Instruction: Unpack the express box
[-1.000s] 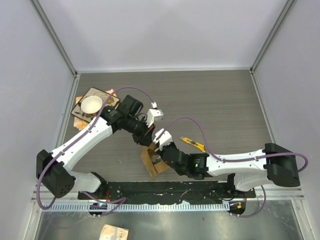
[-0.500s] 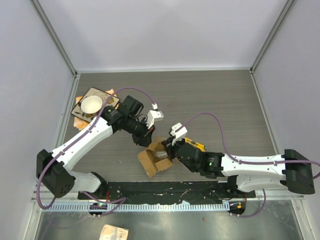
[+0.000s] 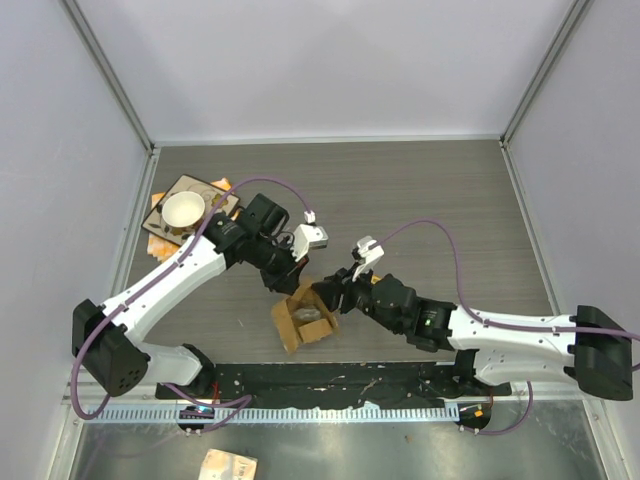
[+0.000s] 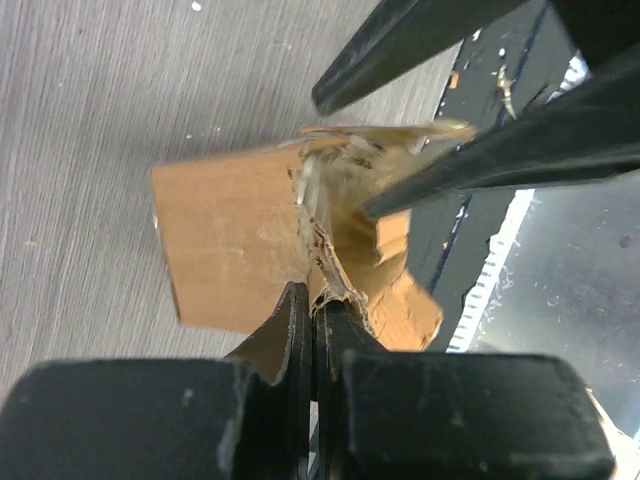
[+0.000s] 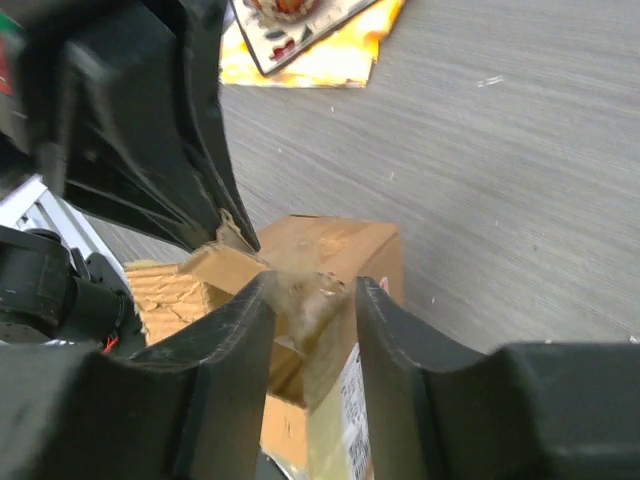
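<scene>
The express box (image 3: 300, 322), small and brown with torn-open top flaps, hangs above the table near the front edge between both arms. My left gripper (image 3: 293, 285) is shut on a torn cardboard flap at the box's far edge, as the left wrist view (image 4: 313, 300) shows. My right gripper (image 3: 333, 295) is at the box's right edge. In the right wrist view (image 5: 310, 300) its jaws are opening around a flap covered with crumpled clear tape, with the white label (image 5: 352, 420) just below. The box also shows in the left wrist view (image 4: 230, 240).
The flat brown-and-orange card with the white cup (image 3: 185, 210) lies at the far left, also in the right wrist view (image 5: 310, 30). The black base plate (image 3: 330, 380) runs along the front edge right beside the box. The yellow knife is hidden under my right arm.
My right gripper has turned and started to open at the box's right flap. The box has opened wider and shifted slightly left. My left gripper has barely moved.
</scene>
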`<action>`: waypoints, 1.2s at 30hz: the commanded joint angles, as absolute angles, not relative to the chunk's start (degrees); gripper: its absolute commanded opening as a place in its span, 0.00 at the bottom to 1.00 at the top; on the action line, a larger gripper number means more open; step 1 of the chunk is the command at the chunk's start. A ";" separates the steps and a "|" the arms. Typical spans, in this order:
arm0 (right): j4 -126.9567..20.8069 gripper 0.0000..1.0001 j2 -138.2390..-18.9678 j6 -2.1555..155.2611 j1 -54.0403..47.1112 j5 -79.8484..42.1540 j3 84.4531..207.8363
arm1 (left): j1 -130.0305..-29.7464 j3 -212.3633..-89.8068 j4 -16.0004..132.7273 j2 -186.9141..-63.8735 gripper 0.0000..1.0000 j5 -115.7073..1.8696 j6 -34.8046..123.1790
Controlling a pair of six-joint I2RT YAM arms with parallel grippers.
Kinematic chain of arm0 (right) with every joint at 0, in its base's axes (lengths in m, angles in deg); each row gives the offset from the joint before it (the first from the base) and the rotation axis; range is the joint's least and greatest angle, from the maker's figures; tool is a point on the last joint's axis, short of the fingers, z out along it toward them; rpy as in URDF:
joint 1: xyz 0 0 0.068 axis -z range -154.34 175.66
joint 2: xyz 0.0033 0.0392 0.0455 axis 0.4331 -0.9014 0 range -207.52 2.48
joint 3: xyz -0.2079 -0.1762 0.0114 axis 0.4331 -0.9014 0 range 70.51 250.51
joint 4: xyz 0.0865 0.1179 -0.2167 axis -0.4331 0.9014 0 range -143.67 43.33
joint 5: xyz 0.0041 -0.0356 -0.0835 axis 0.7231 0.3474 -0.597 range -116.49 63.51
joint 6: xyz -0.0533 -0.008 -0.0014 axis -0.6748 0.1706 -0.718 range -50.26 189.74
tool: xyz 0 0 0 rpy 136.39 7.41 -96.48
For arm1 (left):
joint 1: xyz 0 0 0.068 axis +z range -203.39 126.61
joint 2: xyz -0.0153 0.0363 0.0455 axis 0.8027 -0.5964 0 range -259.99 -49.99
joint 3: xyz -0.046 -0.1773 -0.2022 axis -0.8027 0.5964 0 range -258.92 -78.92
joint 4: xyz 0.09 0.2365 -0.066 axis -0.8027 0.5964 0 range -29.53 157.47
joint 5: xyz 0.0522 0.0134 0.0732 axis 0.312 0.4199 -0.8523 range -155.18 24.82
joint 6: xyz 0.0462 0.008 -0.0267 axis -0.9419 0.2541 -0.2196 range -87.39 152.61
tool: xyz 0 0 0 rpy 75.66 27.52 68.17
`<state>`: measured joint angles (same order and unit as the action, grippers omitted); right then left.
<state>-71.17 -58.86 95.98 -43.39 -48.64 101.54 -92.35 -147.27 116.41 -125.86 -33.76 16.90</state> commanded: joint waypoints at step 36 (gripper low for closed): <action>-83.99 0.33 -74.41 83.80 -55.64 -66.48 108.47 | -92.85 -153.54 115.14 -123.99 0.00 -48.84 23.20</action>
